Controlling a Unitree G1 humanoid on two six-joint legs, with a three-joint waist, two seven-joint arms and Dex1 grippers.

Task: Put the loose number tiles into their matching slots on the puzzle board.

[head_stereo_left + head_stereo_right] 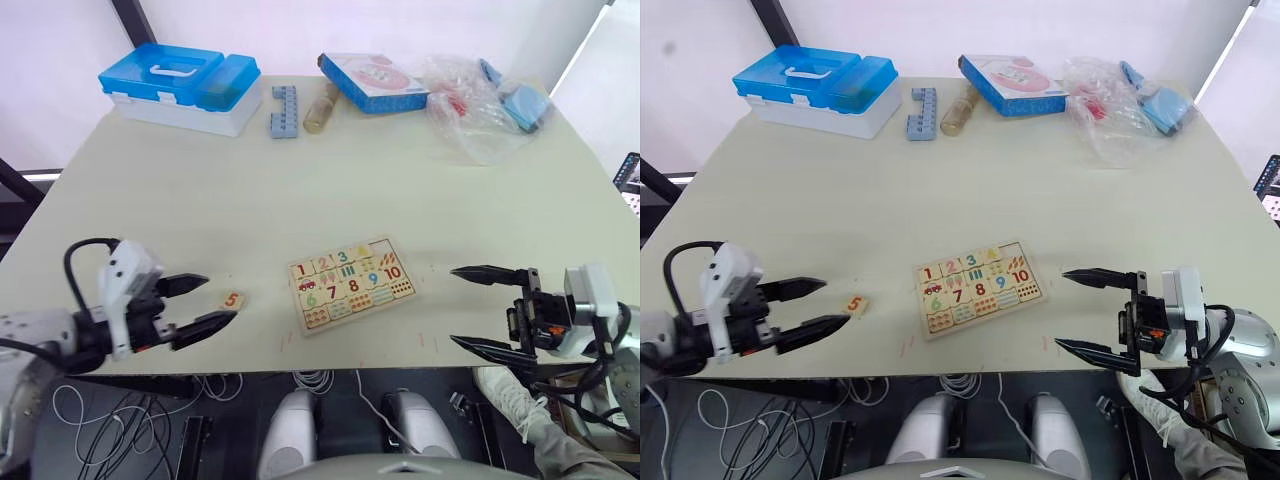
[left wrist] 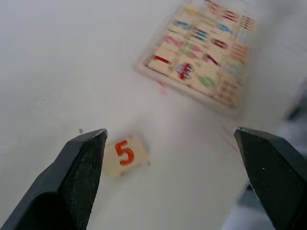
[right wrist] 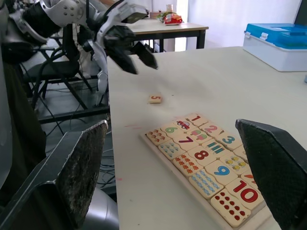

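The puzzle board (image 1: 294, 296) lies flat near the table's front edge, slightly turned. Tiles 1, 2, 3 and 4 sit in its top row; the slot at that row's right end is too small to make out. One loose number tile, a red 5 (image 1: 232, 299), lies on the table left of the board. My left gripper (image 1: 222, 299) is open and hovers above the table just short of this tile. In the left wrist view the 5 tile (image 2: 125, 154) lies between the fingers, nearer one of them. My right gripper (image 1: 452, 306) is open and empty, right of the board.
Along the far edge stand a blue-lidded white case (image 1: 180, 88), a grey-blue brick strip (image 1: 283, 111), a wooden cylinder (image 1: 322, 107), a blue-edged box with a pink picture (image 1: 375, 82) and a clear plastic bag of items (image 1: 485, 105). Both grippers are close to the table's front edge.
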